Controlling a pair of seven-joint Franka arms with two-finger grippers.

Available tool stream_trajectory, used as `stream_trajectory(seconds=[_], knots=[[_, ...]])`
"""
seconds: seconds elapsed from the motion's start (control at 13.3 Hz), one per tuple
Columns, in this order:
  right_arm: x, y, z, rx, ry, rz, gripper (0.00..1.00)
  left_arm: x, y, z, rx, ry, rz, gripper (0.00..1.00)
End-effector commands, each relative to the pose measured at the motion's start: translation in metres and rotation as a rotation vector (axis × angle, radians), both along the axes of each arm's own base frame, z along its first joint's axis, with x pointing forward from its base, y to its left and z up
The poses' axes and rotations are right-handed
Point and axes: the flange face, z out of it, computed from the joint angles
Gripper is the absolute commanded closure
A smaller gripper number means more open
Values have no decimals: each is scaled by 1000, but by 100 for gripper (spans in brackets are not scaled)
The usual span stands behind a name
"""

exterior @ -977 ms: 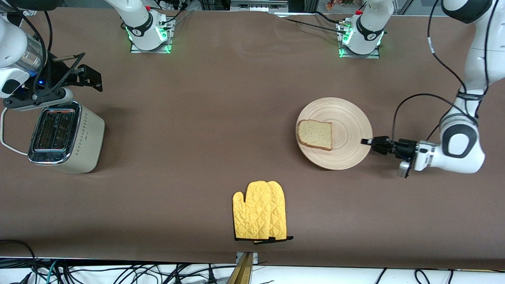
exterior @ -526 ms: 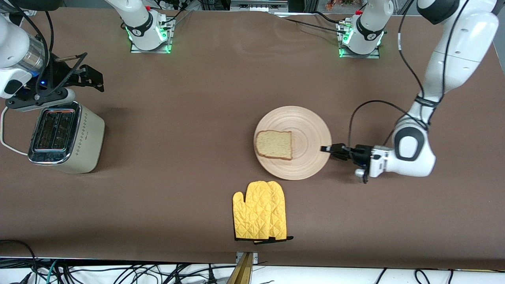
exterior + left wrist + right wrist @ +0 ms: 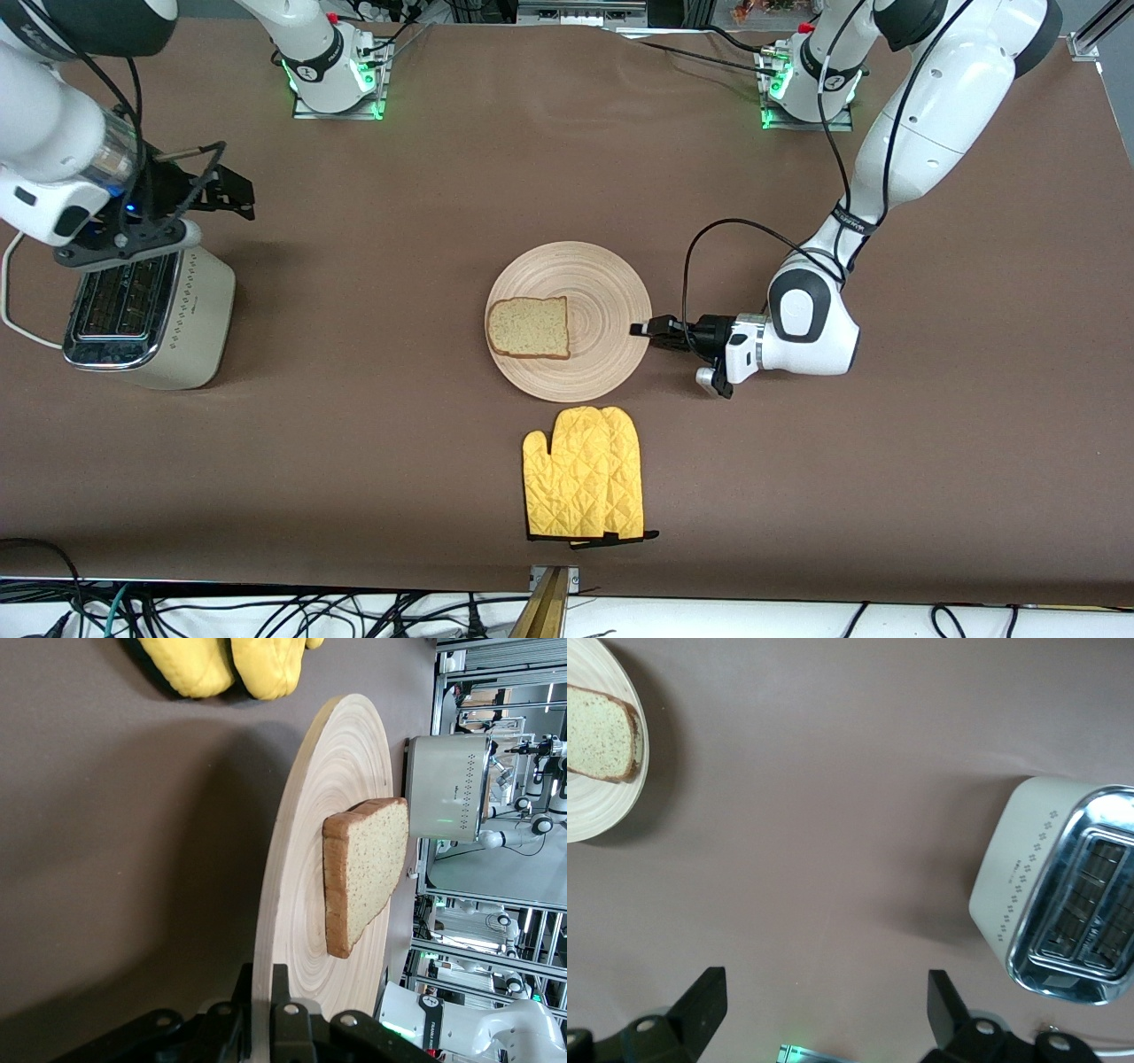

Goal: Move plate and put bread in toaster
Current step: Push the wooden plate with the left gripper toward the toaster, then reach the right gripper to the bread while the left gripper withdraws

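Tan ring-grooved plate (image 3: 569, 321) mid-counter, just farther than the yellow mitt (image 3: 583, 473); bread (image 3: 529, 328) flat on it. Left gripper (image 3: 644, 330) fingers clamp its rim. Right gripper (image 3: 226, 188) over the toaster (image 3: 146, 307), fingers spread.

No readable txt, labels, brands or nos. anywhere. Toaster (image 3: 146, 306) side has only a small diamond pattern, no wording legible. Small dark marks on the arm bases & wrist bands are too tiny to make out.
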Motion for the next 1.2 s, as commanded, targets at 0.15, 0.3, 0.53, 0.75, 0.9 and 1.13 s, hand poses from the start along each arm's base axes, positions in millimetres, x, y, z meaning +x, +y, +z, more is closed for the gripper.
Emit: stream_trajectory(seconds=[0.15, 0.3, 0.53, 0.75, 0.9, 1.13], knots=[[13, 25, -29, 0, 1, -1, 0, -9, 21, -21, -50, -49, -18, 100], [18, 38, -40, 7, -3, -5, 0, -8, 27, -23, -43, -42, -10, 56], [17, 58, -48, 0, 2, -17, 0, -6, 49, -22, -2, -58, -18, 0], [27, 76, -74, 42, 2, -36, 0, 15, 106, 14, 156, -178, -152, 0], [39, 95, -114, 118, 39, -61, 0, 27, 149, 42, 260, -257, -234, 0], [54, 148, -192, 146, 2, -76, 0, 40, 204, 94, 393, -334, -330, 0]])
